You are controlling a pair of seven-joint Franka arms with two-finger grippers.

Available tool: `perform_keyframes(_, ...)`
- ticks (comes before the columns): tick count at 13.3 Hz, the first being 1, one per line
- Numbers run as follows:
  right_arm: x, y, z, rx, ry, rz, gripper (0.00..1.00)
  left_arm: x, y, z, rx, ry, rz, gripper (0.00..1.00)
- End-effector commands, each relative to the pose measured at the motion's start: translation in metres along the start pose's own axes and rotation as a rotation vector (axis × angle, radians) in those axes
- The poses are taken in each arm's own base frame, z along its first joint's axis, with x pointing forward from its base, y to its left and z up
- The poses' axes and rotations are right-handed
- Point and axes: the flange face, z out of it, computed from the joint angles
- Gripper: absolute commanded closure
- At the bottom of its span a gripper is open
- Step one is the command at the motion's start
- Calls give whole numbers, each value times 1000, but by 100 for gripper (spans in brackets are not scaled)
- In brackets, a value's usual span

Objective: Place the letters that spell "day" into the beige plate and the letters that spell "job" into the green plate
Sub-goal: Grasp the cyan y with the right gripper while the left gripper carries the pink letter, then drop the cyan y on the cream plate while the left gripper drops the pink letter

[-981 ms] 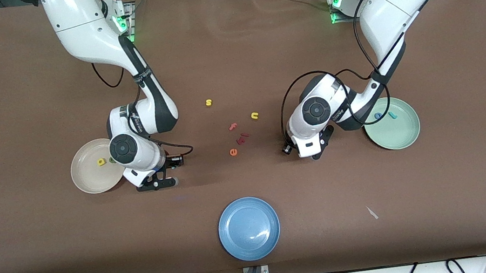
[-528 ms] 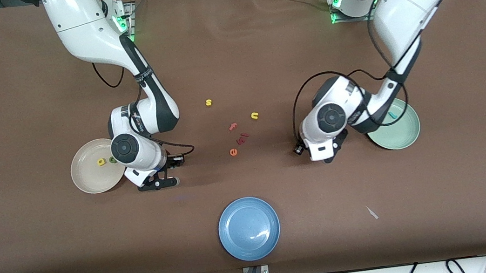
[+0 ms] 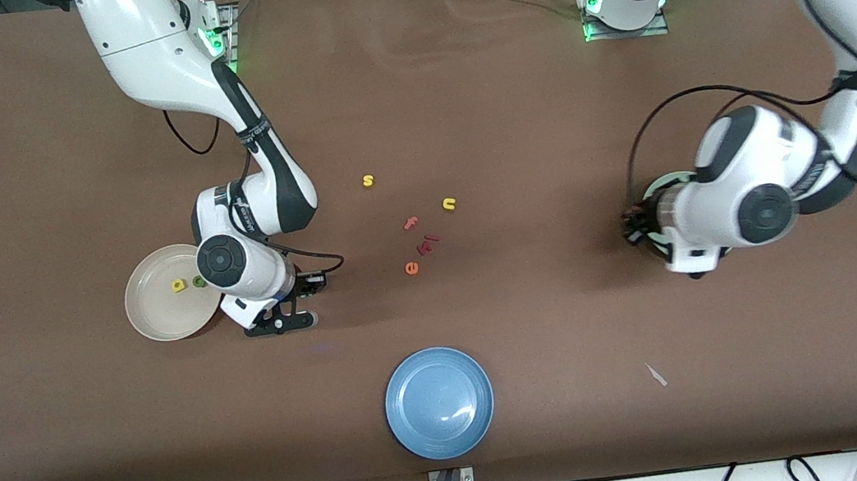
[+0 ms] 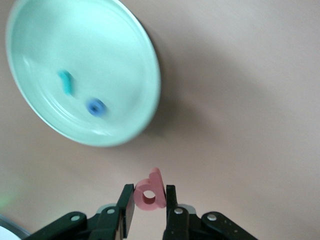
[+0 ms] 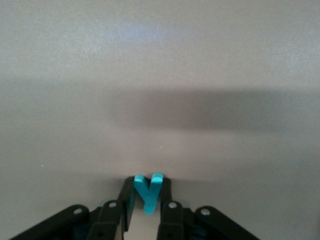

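Note:
My right gripper (image 5: pixel 147 200) is shut on the teal "y" (image 5: pixel 148 191), low at the brown table. In the front view this gripper (image 3: pixel 280 324) is just beside the beige plate (image 3: pixel 148 314). A yellow "a" (image 3: pixel 178 286) and a green "d" (image 3: pixel 197 282) lie in that plate. My left gripper (image 4: pixel 149 202) is shut on the pink "b" (image 4: pixel 150 189), up over the table close to the rim of the green plate (image 4: pixel 115 55). The teal "j" (image 4: pixel 66 81) and the blue "o" (image 4: pixel 95 106) lie in the green plate. From the front, the left hand (image 3: pixel 731 213) covers most of it.
Loose letters lie mid-table: a yellow "s" (image 3: pixel 368 180), a yellow "n" (image 3: pixel 448 204), a reddish "f" (image 3: pixel 410 223), an orange "e" (image 3: pixel 411 268) and a dark red piece (image 3: pixel 427 242). A blue plate (image 3: pixel 439 402) sits near the front edge.
The left arm has swung toward its own end of the table and now hangs over the green plate. The right gripper has shut on the "y" and stayed in place.

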Motion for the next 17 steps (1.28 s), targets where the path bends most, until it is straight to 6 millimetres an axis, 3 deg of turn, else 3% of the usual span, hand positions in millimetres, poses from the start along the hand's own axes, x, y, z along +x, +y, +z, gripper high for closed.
perform_keyframes(1, 4, -6, 0, 18, 6, 8, 100, 28, -40, 8, 33, 12, 77, 100)
perform_keyframes(4, 9, -4, -18, 19, 8, -2, 100, 61, -59, 29, 46, 48, 82, 100)
perform_keyframes(7, 12, 29, -52, -3, -24, -37, 100, 85, -61, 55, 6, 57, 65, 100)
perform_keyframes(9, 12, 63, -66, -20, -63, -90, 100, 88, -62, 61, 14, 61, 67, 92)
perform_keyframes(10, 12, 82, -78, -24, -69, -126, 100, 89, -62, 61, 13, 61, 69, 85)
perform_keyframes(11, 8, 100, -87, -24, -71, -149, 100, 89, -62, 60, 12, 61, 66, 69)
perform_keyframes(12, 2, 121, -94, -24, -72, -170, 100, 91, -62, 58, 9, 64, 63, 38)
perform_keyframes(13, -6, 142, -97, -20, -83, -200, 100, 91, -62, 54, 5, 70, 60, 16)
perform_keyframes(14, -12, 161, -103, -17, -85, -221, 100, 89, -61, 47, 1, 81, 62, 1)
perform_keyframes(17, -32, 206, -92, -22, -107, -237, 100, 87, -52, -5, -80, 131, 33, 0)
